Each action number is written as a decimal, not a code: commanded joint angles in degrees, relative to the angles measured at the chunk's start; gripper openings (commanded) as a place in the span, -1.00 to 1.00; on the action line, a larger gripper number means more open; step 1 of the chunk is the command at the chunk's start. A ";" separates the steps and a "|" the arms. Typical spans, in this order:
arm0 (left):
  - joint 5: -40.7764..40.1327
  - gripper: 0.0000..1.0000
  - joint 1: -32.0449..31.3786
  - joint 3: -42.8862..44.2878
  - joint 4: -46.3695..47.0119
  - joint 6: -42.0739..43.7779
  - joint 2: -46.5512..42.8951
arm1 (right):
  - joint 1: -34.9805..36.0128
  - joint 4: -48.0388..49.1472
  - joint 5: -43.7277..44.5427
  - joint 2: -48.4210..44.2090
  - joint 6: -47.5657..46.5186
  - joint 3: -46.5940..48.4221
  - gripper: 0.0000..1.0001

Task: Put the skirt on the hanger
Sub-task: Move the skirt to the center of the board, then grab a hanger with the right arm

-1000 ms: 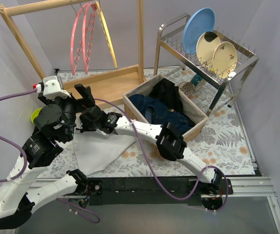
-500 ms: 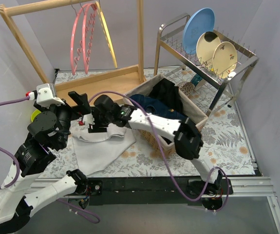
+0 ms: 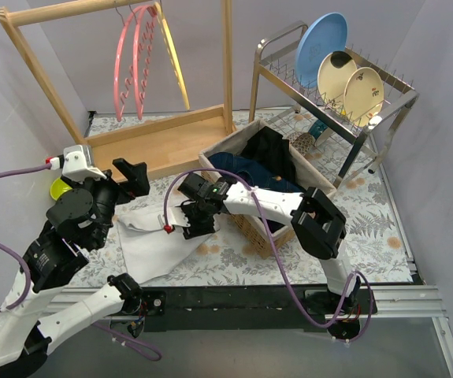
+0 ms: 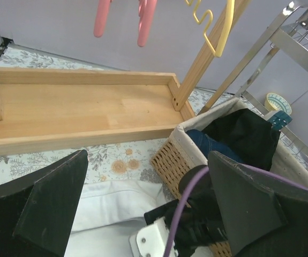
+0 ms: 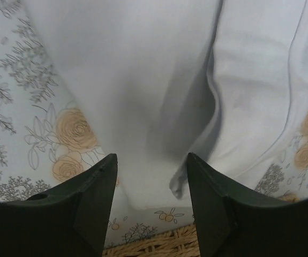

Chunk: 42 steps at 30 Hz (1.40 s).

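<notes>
Skirt (image 3: 159,240) lies crumpled on the desk (image 3: 368,228), near-left, just beside the basket (image 3: 321,193). It is not yet lifted, and the pink hanger (image 3: 135,63) far-left is bare, so the whole task remains. Right pincer (image 5: 151,158) hovers over the skirt's right part, fingers apart, empty. Left pincer (image 4: 147,160) is spread and empty too.

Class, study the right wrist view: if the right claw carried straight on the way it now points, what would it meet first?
Most likely the white skirt: the open right claw points down at its creased cloth, with nothing in between. How far off it lies is unclear.
</notes>
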 commanded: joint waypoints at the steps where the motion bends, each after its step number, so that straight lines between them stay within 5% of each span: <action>1: 1.06 0.89 0.42 -1.31 -2.06 -1.58 -1.07 | -2.90 0.04 4.34 1.81 1.71 1.84 0.21; 9: 2.99 0.91 0.42 -3.25 -0.22 -1.05 1.64 | -5.19 -1.70 3.13 1.02 2.51 0.52 -0.02; 12: 2.21 0.93 0.33 -3.34 1.97 1.49 4.98 | -5.28 -8.44 -8.34 -2.66 -2.04 -0.09 0.09; 16: 0.01 0.93 0.33 -0.18 6.71 4.82 9.72 | -5.19 -18.48 -21.57 -7.59 -8.73 0.52 0.47; 22: 0.27 0.96 0.59 13.49 10.87 10.73 18.17 | -5.37 -25.71 -28.00 -14.62 -7.97 2.55 0.48; 29: 2.29 0.94 2.26 31.26 7.26 11.17 29.07 | -9.31 -16.69 -27.91 -27.61 3.18 -4.48 0.44; 35: 6.58 0.93 2.70 41.04 4.63 10.12 34.26 | -21.51 -2.71 -27.58 -35.71 17.15 -9.92 0.44; 38: 8.18 0.94 2.70 40.27 2.25 7.48 33.74 | -24.69 5.56 -18.72 -36.60 30.07 -6.97 0.48; 42: 8.53 0.95 2.79 27.72 3.29 4.14 25.85 | -25.41 10.15 -9.29 -32.75 39.93 4.86 0.63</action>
